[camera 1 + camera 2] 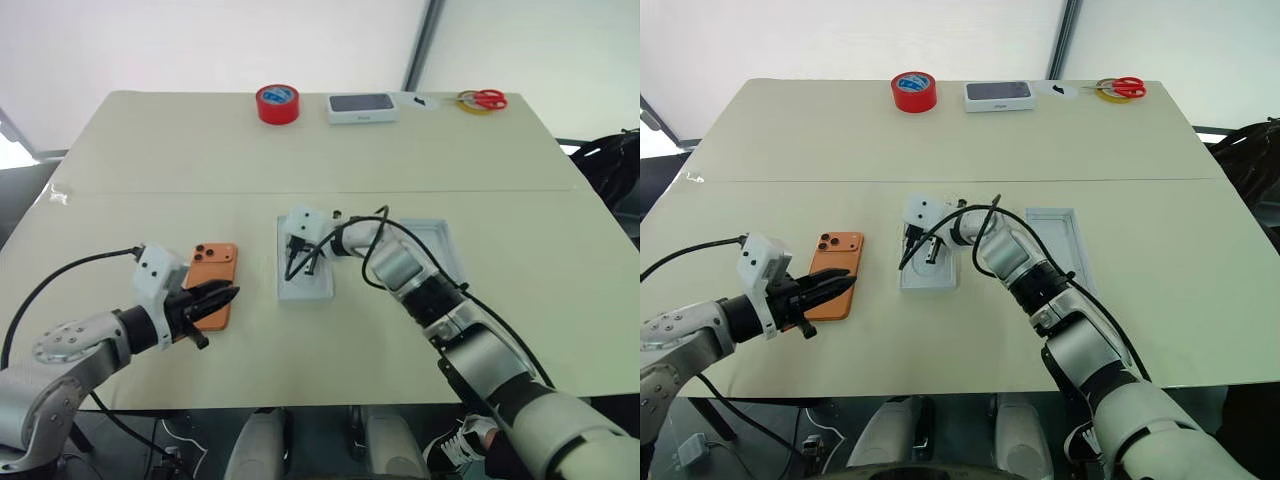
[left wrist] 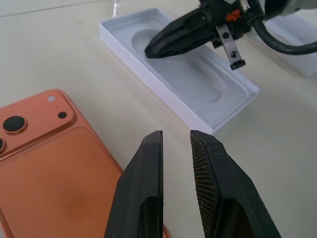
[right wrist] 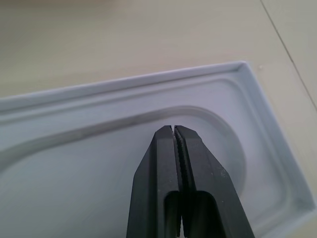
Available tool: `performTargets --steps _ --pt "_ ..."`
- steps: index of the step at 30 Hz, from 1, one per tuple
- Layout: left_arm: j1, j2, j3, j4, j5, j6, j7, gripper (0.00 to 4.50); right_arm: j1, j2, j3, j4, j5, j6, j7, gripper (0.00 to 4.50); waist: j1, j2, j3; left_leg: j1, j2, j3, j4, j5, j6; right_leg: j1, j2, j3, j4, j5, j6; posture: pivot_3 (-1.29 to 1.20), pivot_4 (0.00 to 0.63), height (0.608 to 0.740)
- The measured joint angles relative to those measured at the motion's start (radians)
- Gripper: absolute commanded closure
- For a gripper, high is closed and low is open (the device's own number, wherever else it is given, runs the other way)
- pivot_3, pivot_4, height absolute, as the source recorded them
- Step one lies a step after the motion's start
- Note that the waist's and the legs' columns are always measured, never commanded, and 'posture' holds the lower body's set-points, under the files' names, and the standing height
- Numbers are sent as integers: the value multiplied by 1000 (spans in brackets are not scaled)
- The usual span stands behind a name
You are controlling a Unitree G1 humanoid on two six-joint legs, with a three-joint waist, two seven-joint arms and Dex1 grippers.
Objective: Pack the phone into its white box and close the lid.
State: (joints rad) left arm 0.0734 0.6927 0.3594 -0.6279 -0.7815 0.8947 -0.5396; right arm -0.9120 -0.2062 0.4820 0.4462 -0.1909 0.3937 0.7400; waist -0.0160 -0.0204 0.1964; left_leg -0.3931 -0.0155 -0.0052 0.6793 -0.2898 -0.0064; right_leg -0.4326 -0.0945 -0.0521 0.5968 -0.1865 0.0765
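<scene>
Over the white box (image 1: 305, 283): right gripper (image 3: 173, 130) clenched, empty, angled down; left gripper (image 2: 176, 141) slightly parted above the phone (image 1: 212, 272).

Left hand (image 2: 176, 144) fingers slightly parted, right hand (image 3: 174, 130) fingers pressed together.

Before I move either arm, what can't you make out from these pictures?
- Whether the right tool, shut, touches the recessed white tray or hovers above it: no view shows the gap.
- Phone: its middle is partly covered by the left tool in the head views and its near end cut off by the frame edge in the left wrist view.
- Second white tray: the right arm hides its near part.
</scene>
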Motion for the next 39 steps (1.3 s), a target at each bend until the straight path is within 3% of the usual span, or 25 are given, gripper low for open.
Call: performTargets --steps 2,7,13,23,39 --pt "-20 -18 41 32 -16 25 55 2708 3 -16 -21 -45 -2 9 -8 4500 0 0 0 0 0 0 0 0 0 0 0 0 0 0 0 0 150 738" --pt "-69 -64 169 153 -37 119 227 282 57 15 -37 -262 16 129 4 4500 -4 0 0 0 4 0 0 0 0 -1 4 0 1 2 3 0 150 738" --pt "-140 -110 209 239 -78 265 367 282 84 106 83 -386 25 266 59 4500 1 0 0 1 6 0 0 0 -1 0 6 0 1 2 2 0 150 738" --pt "-199 -235 239 206 -165 430 510 282 77 153 218 -279 -7 288 70 4500 1 -1 -1 1 6 0 0 1 -2 0 5 0 1 3 1 0 150 738" --pt "-225 -402 268 115 -262 532 660 282 48 175 246 -209 -67 208 73 4500 6 0 -2 3 5 -1 0 1 -3 2 5 0 0 1 -2 0 150 738"
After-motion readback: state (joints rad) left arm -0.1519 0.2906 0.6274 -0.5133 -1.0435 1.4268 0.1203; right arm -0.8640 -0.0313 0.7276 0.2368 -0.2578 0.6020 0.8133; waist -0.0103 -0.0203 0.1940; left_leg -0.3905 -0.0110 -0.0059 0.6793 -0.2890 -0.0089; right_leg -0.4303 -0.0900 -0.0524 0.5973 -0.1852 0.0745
